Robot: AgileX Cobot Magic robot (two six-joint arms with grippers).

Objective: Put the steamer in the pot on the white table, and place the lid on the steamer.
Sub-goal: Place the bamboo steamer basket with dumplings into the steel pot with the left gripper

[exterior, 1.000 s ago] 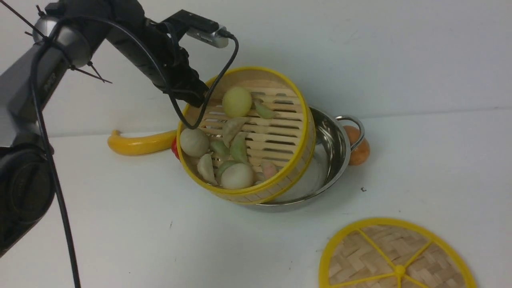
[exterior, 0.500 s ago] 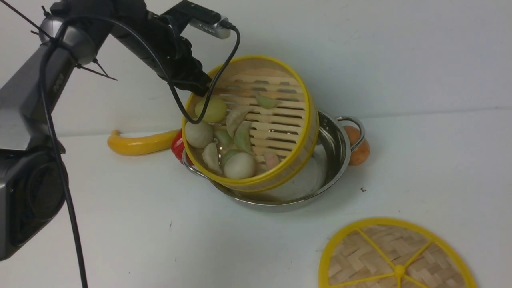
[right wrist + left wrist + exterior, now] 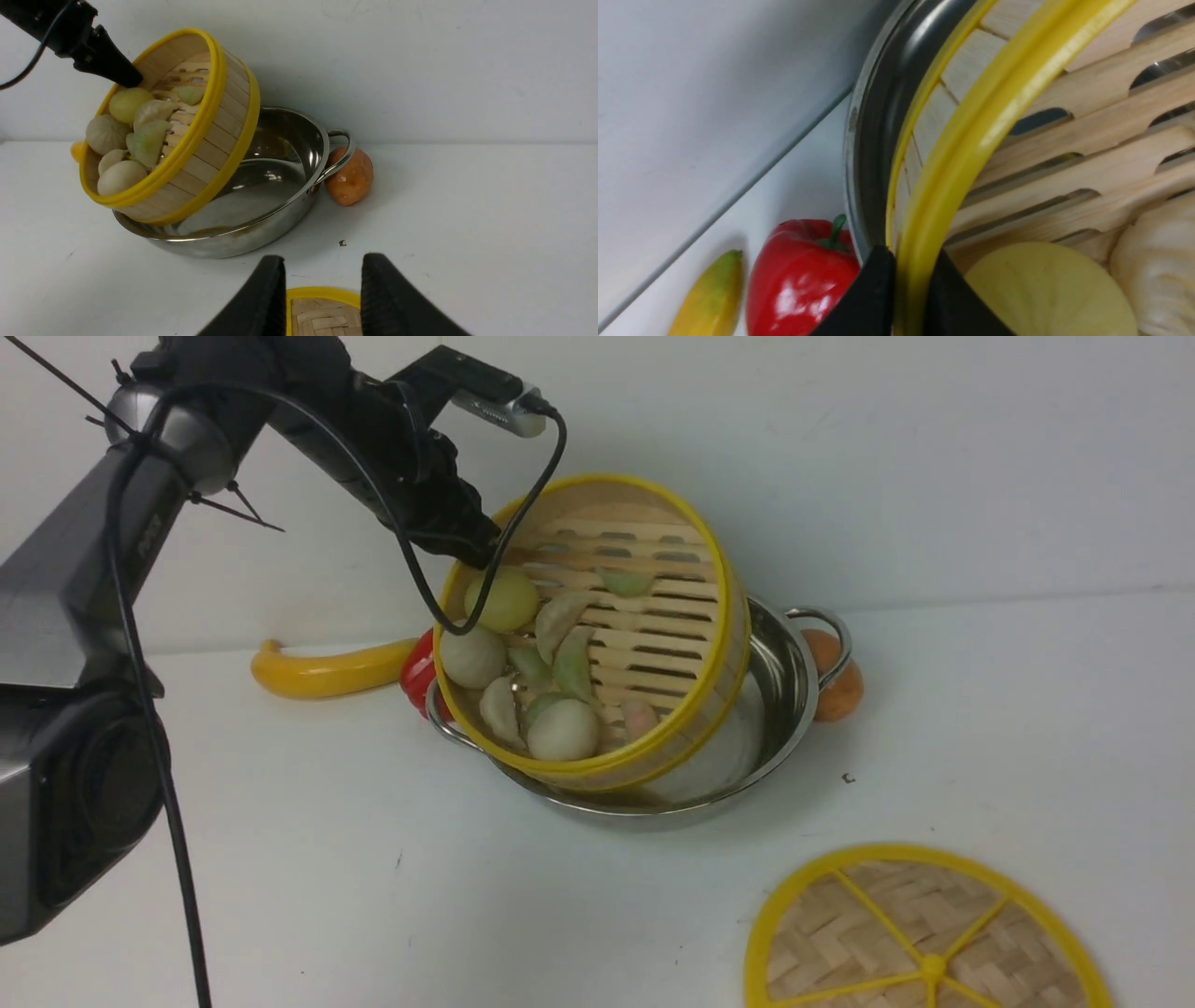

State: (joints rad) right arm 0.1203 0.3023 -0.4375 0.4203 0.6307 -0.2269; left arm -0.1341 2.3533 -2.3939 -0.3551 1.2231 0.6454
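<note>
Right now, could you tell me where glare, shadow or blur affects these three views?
Front view: soft, even light, faint shadow around the pot; the lid is cropped at the frame edge. Left wrist view: glare spots on the red pepper, the left pincer a featureless dark shape gripping the steamer rim. Right wrist view: mirror reflections inside the pot.

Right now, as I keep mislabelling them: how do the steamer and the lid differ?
The steamer is tilted over the pot, its rim pinched by the left gripper; the lid lies flat on the white table. The steamer is a walled basket with a slatted floor; the lid is a woven disc with yellow spokes. Both are round bamboo with yellow rims.
</note>
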